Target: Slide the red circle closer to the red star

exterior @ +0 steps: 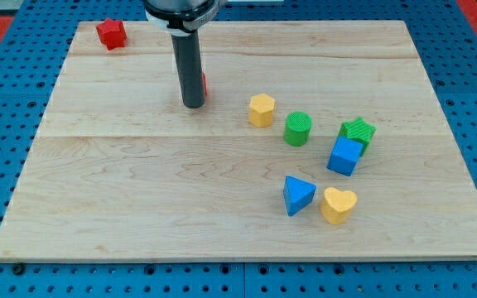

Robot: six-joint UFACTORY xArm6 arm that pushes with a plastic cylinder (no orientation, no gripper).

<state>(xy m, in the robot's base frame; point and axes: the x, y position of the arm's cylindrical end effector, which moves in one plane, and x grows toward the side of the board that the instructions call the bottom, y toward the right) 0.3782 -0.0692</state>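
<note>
While my tip (193, 104) hides red circle (204, 83), axis n/a.

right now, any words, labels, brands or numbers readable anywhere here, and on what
None: no readable text, number or sign shows in this view.
The red star, yellow hexagon, green cylinder, green star, blue cube, blue triangle and yellow heart have plain faces.
The wooden board is unmarked.
The red circle is mostly hidden behind the rod, just right of my tip.

Red circle (204, 83) mostly behind the rod (190, 66)
</note>
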